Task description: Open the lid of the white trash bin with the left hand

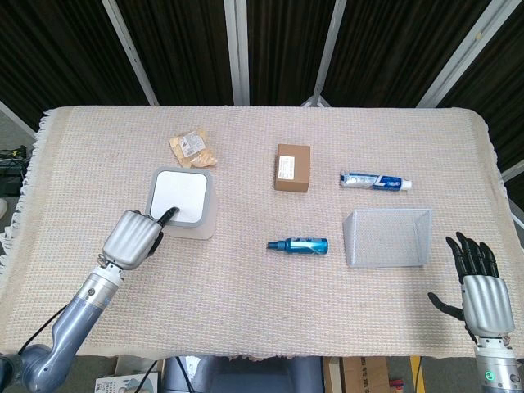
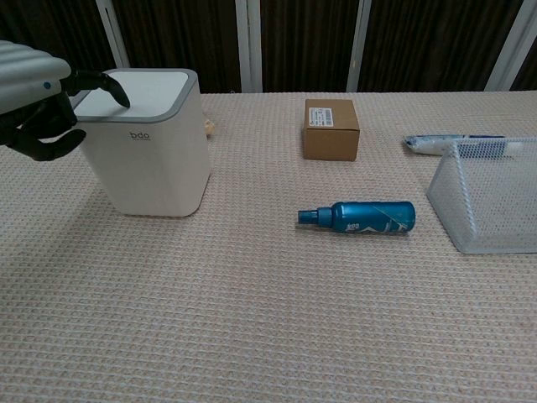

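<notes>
Chest view: left hand (image 2: 38,105), fingers curled with one extended onto the white trash bin's lid (image 2: 138,91); an off-centre push risks tipping the bin.

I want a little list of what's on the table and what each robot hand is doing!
bin: white trash bin, lid shut
left hand: left hand, one finger on the lid's near edge
right hand: right hand, fingers spread, holding nothing
basket: wire basket
bottle: blue spray bottle, lying down
box: brown box
tube: toothpaste tube
snack: snack packet
</notes>
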Action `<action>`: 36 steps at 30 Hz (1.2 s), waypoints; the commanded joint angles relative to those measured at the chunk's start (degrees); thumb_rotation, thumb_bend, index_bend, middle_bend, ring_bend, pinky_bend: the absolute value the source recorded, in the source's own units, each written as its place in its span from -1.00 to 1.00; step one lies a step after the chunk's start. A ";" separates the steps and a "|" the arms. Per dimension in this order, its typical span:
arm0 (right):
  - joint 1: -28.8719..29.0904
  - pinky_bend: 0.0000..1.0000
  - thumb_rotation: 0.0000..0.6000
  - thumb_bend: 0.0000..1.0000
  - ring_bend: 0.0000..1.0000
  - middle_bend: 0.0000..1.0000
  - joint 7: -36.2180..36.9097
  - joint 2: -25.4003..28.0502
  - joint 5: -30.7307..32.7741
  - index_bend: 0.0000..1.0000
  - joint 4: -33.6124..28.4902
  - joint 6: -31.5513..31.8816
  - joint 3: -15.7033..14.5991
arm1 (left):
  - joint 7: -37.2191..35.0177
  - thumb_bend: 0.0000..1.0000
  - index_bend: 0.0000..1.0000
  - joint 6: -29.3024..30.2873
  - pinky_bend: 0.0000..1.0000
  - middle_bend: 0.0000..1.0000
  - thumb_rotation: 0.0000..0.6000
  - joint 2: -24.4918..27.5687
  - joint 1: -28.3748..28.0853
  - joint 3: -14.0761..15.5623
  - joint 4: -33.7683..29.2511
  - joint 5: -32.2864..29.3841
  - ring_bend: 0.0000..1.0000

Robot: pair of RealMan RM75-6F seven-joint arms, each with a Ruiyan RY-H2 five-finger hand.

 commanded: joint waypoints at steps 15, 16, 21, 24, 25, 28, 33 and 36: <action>0.23 -0.97 1.00 -0.72 -0.92 -1.00 -0.42 0.19 0.00 -0.84 0.10 -0.92 -0.36 | -13.78 -0.50 -0.54 21.93 -0.36 -0.26 1.00 8.81 11.96 3.46 -9.01 21.09 -0.40; 0.26 -0.97 1.00 -0.72 -0.92 -1.00 -0.53 0.23 -0.12 -0.84 0.12 -0.99 -0.45 | -14.14 -0.53 -0.54 22.90 -0.39 -0.29 1.00 9.57 13.26 4.58 -9.20 21.60 -0.44; 0.35 -0.97 1.00 -0.72 -0.92 -1.00 -0.98 0.52 -0.82 -0.84 -0.07 -1.24 -0.92 | -15.87 -0.58 -0.55 28.84 -0.53 -0.48 1.00 12.41 20.58 9.76 -6.46 23.65 -0.70; 0.34 -0.97 1.00 -0.71 -0.92 -1.00 -1.11 0.97 -1.50 -0.84 -0.34 -1.28 -1.33 | -20.60 -0.65 -0.56 32.15 -0.60 -0.54 1.00 11.66 24.02 11.43 -2.03 24.24 -0.77; 0.35 -0.97 1.00 -0.72 -0.92 -1.00 -1.09 1.07 -1.66 -0.84 -0.40 -1.30 -1.43 | -21.88 -0.66 -0.56 32.63 -0.61 -0.55 1.00 11.49 24.61 11.74 -0.98 24.35 -0.78; 0.47 -0.97 1.00 -0.72 -0.93 -1.00 -0.77 1.53 -2.58 -0.84 -0.47 -1.42 -1.86 | -27.27 -0.68 -0.56 33.40 -0.66 -0.57 1.00 11.36 26.39 13.28 2.08 24.12 -0.80; 0.35 -0.97 1.00 -0.71 -0.93 -1.00 0.06 1.92 -3.11 -0.84 -0.34 -0.85 -1.88 | -38.44 -0.72 -0.56 35.69 -0.66 -0.60 1.00 10.08 28.66 14.26 9.77 25.33 -0.84; 0.24 -0.97 1.00 -0.72 -0.93 -1.00 0.33 2.04 -3.21 -0.84 -0.33 -0.46 -1.79 | -40.71 -0.72 -0.56 36.81 -0.67 -0.61 1.00 9.01 29.77 14.17 12.45 25.15 -0.85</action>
